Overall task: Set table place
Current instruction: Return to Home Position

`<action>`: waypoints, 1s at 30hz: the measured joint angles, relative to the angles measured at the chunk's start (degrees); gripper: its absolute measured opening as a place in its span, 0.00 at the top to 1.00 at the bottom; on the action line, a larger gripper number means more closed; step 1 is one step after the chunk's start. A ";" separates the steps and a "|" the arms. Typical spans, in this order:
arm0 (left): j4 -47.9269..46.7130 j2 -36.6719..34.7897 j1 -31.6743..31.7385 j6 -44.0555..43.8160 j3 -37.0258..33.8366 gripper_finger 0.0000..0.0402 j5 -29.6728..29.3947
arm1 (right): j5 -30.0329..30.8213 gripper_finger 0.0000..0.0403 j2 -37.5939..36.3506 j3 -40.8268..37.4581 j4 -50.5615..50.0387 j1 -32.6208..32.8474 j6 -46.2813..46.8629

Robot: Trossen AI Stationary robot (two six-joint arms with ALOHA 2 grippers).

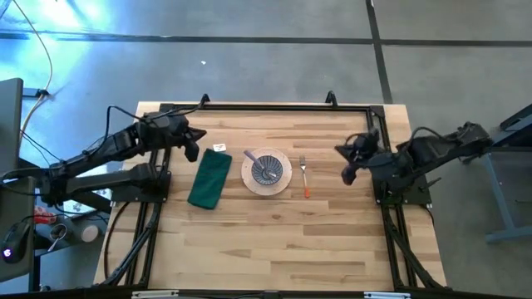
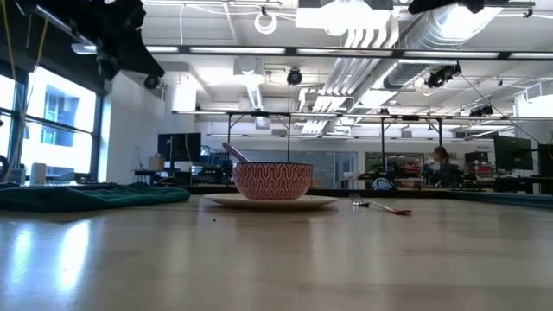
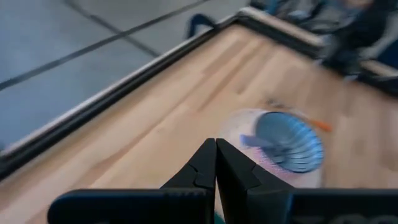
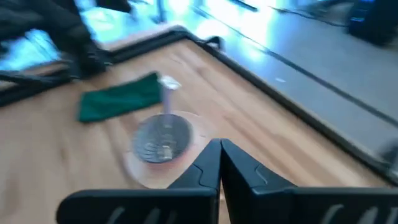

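The left gripper (image 3: 216,143) hangs above the table (image 1: 274,249) on the plate's left-arm side. It is out beyond the napkin and well apart from the plate (image 1: 247,178). Its two dark fingers (image 3: 200,167) are pressed flat together with no gap, and they clasp and touch nothing. The right gripper (image 4: 220,144) hangs on the plate's opposite side, out beyond the fork, and its fingers (image 4: 205,167) also meet edge to edge around nothing. The round cream plate lies flat on the light wood. The small bowl (image 1: 268,169) sits in the middle of the plate (ribbed grey-blue inside from above, red wavy pattern outside in the low view). The spoon (image 1: 252,157) rests in the bowl, with its lilac handle slanting up over the rim towards the table's far edge and the left arm's side. The fork (image 1: 305,176) lies just beside the plate on the right arm's side, apart from the rim, with its tines towards the far edge and its orange handle towards the near one. The dark green folded napkin (image 1: 209,178) lies lengthwise near the plate on the left arm's side, a little slanted and not touching it. A small white tag (image 1: 219,148) sits at the napkin's far end.
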 joint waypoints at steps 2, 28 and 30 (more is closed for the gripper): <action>5.26 -0.02 2.46 0.59 -2.97 1.00 6.84 | -2.30 1.00 -3.99 -6.96 9.60 -0.22 -2.67; 8.43 -13.78 -6.12 -9.77 -10.78 1.00 17.44 | -11.19 1.00 -45.58 -48.24 53.89 -10.79 -22.58; 7.14 -16.07 -6.24 -10.21 -10.78 1.00 18.52 | -11.71 1.00 -45.58 -47.75 53.85 -10.78 -25.24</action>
